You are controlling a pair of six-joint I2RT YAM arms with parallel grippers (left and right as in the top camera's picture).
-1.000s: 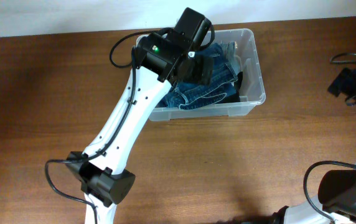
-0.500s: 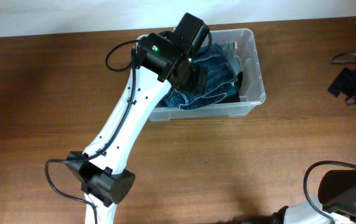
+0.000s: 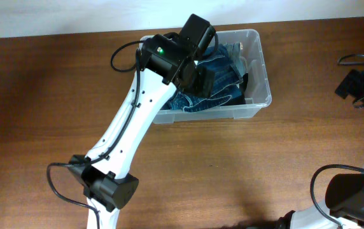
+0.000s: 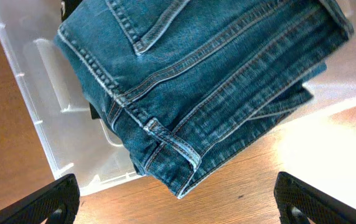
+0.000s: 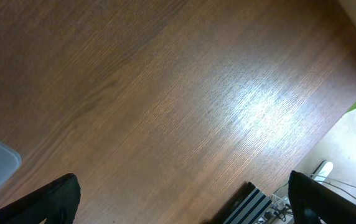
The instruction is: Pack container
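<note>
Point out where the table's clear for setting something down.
Free: table left of the container, and the stretch in front of it between the left arm and right arm. Crowded: the container, holding jeans under the open left gripper; cables at right edge.

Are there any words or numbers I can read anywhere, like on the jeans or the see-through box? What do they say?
None: no word, number or brand can be read in any view.
The jeans: only seams and stitching, no tag showing.
The container: clear plastic, no label in sight.
The green light on the left arm: a small lamp, not a letter.
The table: bare wood grain.
</note>
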